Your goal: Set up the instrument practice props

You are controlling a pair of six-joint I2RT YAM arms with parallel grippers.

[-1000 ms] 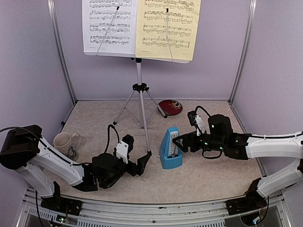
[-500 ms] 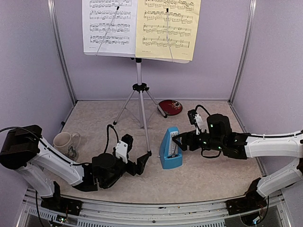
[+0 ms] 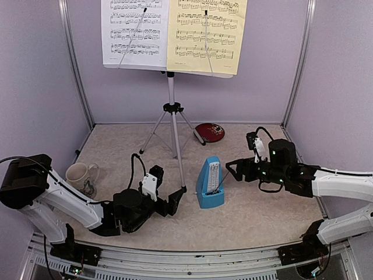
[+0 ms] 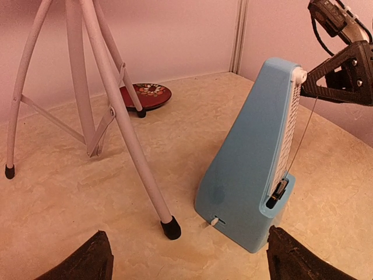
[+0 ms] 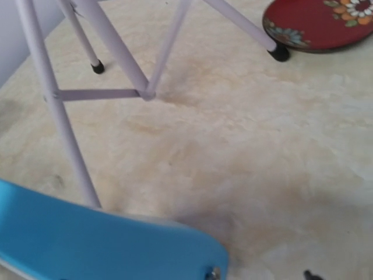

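Two grippers, both spread wide, neither holding anything. The right gripper (image 3: 232, 169) hovers just short of the blue metronome's body, a fingertip drawing its pendulum rod out to the right. The left gripper (image 3: 176, 200) sits low, the metronome ahead to its right and a leg of the music stand (image 3: 171, 99) just ahead.

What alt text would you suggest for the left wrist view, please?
A light blue pyramid metronome stands upright on a beige tabletop, framed at the bottom corners by the dark fingertips of the open left gripper. The music stand's pale tripod legs rise at left with a red plate behind them, and the right gripper reaches in near the metronome's top.
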